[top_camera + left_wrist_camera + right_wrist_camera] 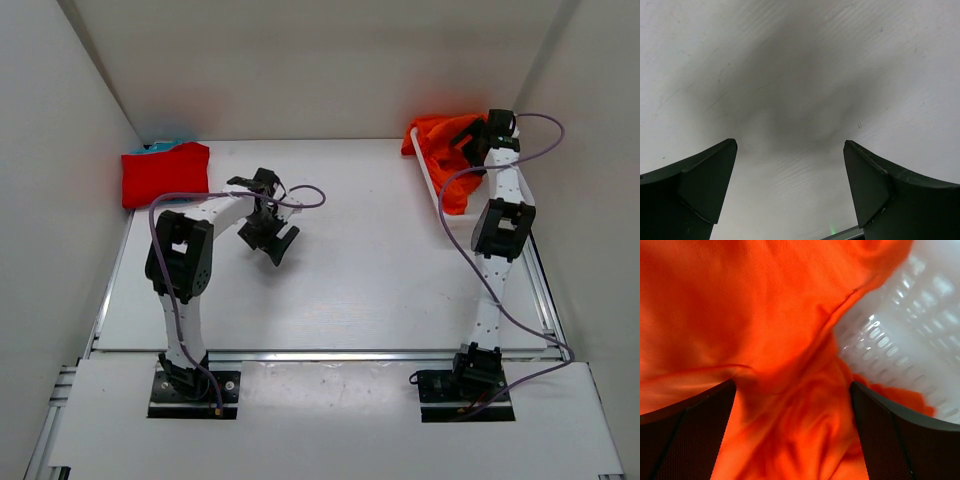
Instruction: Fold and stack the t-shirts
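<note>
**Worktop holdings, left to right: two shirts stacked, one in the basket**

Red t-shirt: folded to a neat rectangle, flat in the far left corner of the worktop, close against the left wall.

Teal-blue t-shirt: only a thin edge showing at the far side of the red one, touching it; beneath or behind, cannot tell.

Left hand: released, holding nothing, poised over bare worktop left of centre, well apart from the red shirt. Fingers spread wide in the wrist view, with only white surface and a soft shadow between them.

Orange t-shirt: unfolded and bunched, heaped in the white mesh basket at the far right corner, part of it draped over the left rim.

Right hand: reached into the basket, released, fingers standing wide apart on either side of a ridge of rumpled orange cloth, not clenched on it.
</note>
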`<action>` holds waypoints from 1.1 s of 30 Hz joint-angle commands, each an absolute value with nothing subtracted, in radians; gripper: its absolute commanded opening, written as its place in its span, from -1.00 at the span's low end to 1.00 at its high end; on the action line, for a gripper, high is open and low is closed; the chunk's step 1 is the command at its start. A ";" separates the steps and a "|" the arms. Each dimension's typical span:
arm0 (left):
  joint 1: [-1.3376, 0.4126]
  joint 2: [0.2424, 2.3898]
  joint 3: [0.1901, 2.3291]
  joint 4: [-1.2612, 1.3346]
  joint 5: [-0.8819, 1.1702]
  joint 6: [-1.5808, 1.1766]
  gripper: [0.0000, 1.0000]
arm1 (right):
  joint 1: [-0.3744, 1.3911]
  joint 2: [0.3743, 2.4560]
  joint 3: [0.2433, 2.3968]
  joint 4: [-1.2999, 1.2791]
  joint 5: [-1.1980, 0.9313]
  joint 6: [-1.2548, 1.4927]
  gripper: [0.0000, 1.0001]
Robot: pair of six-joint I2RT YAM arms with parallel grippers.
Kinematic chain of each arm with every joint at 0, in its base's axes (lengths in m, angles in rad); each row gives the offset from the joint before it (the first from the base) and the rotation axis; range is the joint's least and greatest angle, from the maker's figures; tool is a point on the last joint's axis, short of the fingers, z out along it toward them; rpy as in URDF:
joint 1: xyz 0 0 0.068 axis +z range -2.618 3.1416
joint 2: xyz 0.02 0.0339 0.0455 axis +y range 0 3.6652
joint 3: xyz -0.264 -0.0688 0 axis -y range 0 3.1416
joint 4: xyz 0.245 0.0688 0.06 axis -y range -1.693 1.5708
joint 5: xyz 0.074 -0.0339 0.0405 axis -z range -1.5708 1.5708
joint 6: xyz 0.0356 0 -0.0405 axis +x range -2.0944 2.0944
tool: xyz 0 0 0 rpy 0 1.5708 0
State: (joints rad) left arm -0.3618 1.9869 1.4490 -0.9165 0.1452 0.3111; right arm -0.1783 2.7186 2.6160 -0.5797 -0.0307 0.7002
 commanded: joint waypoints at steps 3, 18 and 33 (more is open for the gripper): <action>-0.354 2.008 1.562 -0.939 0.150 0.342 0.97 | -0.130 2.711 2.679 -0.631 0.046 0.646 1.00; -0.318 2.008 1.551 -0.933 0.058 0.359 0.98 | -0.159 2.809 2.687 -0.589 -0.159 0.779 -1.00; -0.203 1.873 1.549 -0.919 0.092 0.318 0.96 | -0.037 2.441 2.821 -0.485 -0.036 0.448 -1.00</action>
State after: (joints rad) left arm -0.2672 1.9789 1.5276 -0.9340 0.0544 0.3473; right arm -0.0875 2.6915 2.7552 -0.5964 -0.0956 0.5880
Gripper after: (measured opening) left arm 0.983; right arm 0.025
